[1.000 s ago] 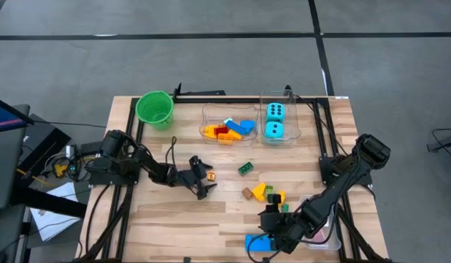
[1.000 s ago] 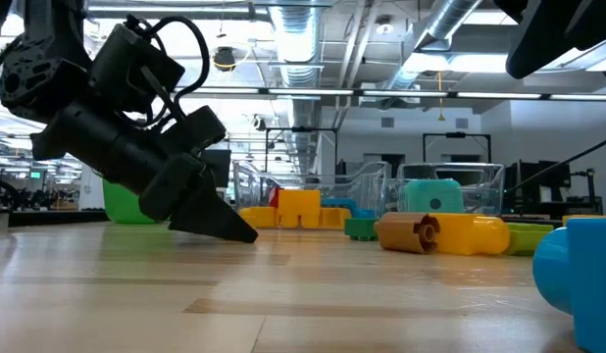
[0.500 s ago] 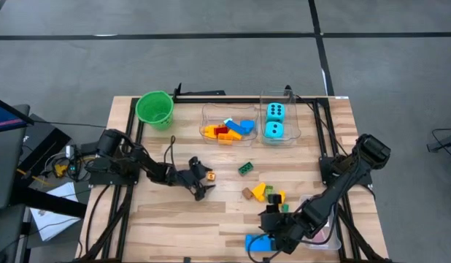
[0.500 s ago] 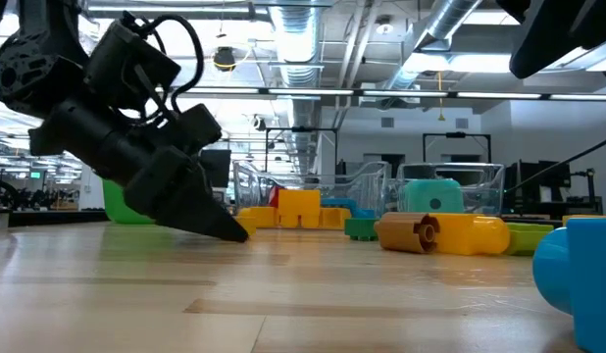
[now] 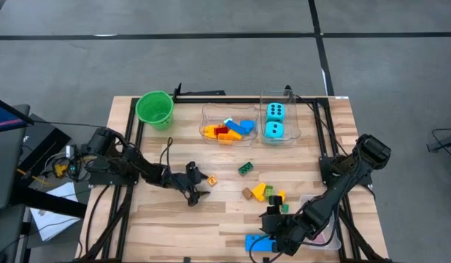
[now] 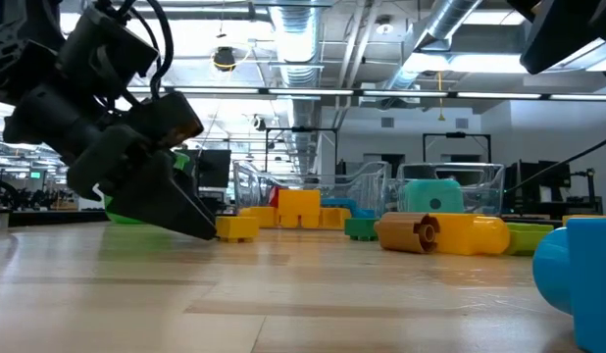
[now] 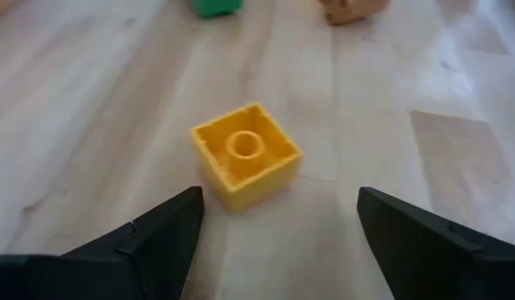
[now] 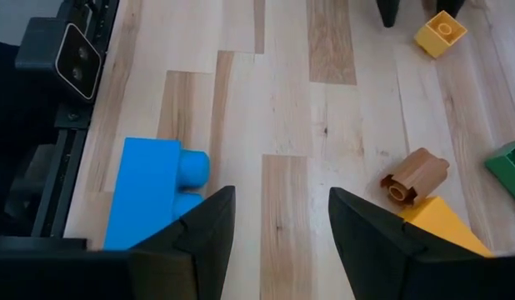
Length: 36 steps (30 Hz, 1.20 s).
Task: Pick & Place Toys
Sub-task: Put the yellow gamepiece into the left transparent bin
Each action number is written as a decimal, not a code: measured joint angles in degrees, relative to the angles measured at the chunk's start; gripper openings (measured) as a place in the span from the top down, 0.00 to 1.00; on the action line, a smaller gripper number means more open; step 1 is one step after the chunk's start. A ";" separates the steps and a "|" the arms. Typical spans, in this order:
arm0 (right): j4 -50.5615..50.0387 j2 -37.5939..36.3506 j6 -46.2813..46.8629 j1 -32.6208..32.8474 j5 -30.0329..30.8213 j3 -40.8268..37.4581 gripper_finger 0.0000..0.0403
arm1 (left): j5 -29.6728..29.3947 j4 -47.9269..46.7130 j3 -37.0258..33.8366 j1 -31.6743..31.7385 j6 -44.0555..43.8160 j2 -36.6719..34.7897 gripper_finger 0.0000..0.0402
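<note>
Overhead shows it too | left pincer (image 7: 278, 221) agape (wrist view) | yellow block (image 7: 246, 155) free

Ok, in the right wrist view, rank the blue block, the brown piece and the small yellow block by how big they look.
1. The blue block looks largest, but it lies nearest the camera, so part of that is nearness.
2. The brown piece comes next.
3. The small yellow block looks smallest, though it lies farthest off, so its rank against the brown piece is unsure.

Both arms are matte black, jointed, with looping black cables and wedge-shaped, pointed dark fingers (image 7: 162, 233).
</note>
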 joint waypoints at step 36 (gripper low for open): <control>0.00 0.00 0.02 -0.04 0.02 0.00 0.54 | -14.43 -0.02 4.72 -1.73 -6.82 6.80 0.23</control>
